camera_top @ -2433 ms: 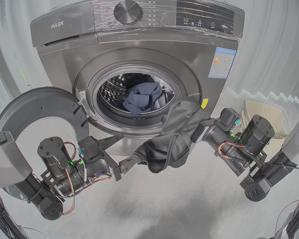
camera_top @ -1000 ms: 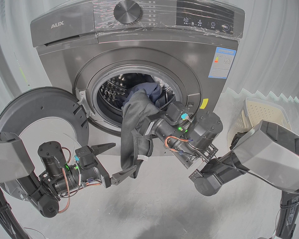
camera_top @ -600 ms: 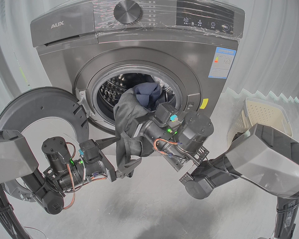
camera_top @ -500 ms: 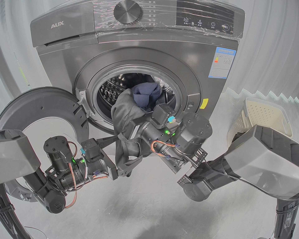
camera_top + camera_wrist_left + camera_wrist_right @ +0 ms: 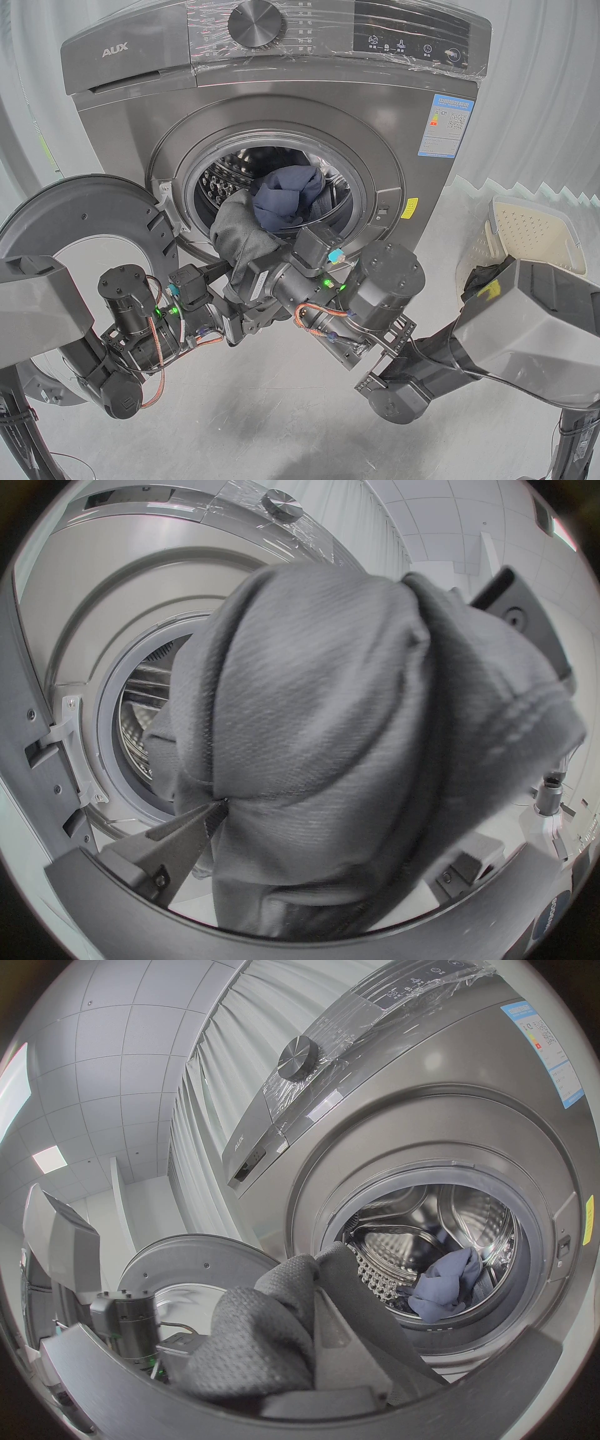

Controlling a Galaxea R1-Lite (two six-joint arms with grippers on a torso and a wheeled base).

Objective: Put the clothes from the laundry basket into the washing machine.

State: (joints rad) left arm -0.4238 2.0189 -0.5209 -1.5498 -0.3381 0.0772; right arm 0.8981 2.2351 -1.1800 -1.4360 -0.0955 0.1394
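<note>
Right fingers (image 5: 344,1350) buried in grey garment (image 5: 240,234), clamped on it, tips hidden. Left fingers (image 5: 178,839) apart, one behind cloth. Garment hanging in front of lower-left lip of washing machine (image 5: 275,106) opening, near blue garment (image 5: 284,197) in drum. Laundry basket (image 5: 537,231) partly behind right arm (image 5: 531,325). Blue label (image 5: 445,125) on front, print illegible. Both arms low, wrists angled toward opening.

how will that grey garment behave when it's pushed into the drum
Probably floppy: the grey garment bunches and folds around the right gripper's fingers. Likely light, as its weave looks thin and soft up close. It may slip back out, since much of it hangs outside the drum.
</note>
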